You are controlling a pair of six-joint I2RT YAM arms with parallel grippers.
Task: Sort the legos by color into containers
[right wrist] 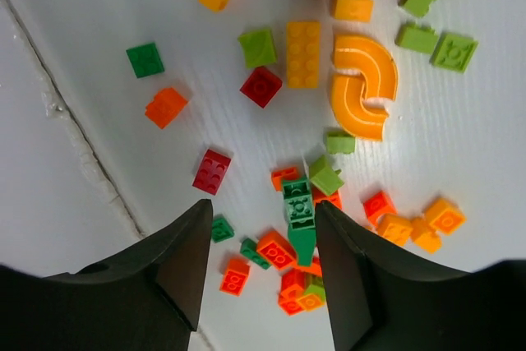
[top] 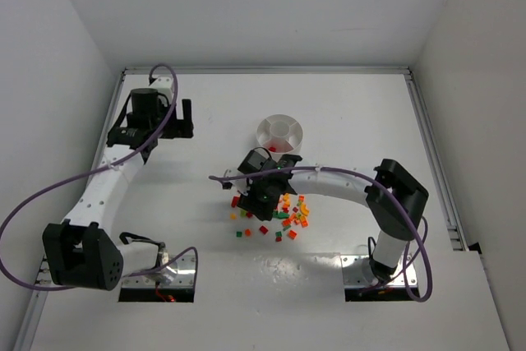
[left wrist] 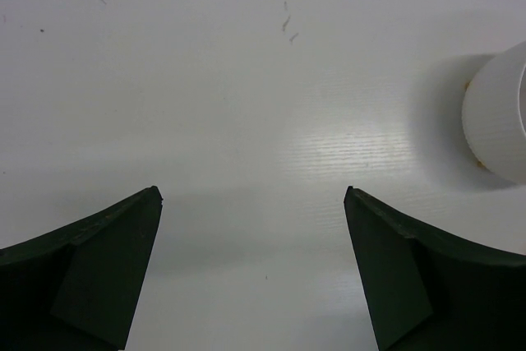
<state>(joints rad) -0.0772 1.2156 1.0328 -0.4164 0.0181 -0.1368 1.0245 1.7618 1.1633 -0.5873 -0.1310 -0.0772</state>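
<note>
A dark green brick [right wrist: 300,218] sits between the spread fingers of the right gripper [right wrist: 263,211], close against one finger and not pinched. The other legos [right wrist: 302,53] lie scattered near the dish [top: 260,131], on its robot side. The left gripper [left wrist: 253,192] gapes wide, left of the dish.
</note>
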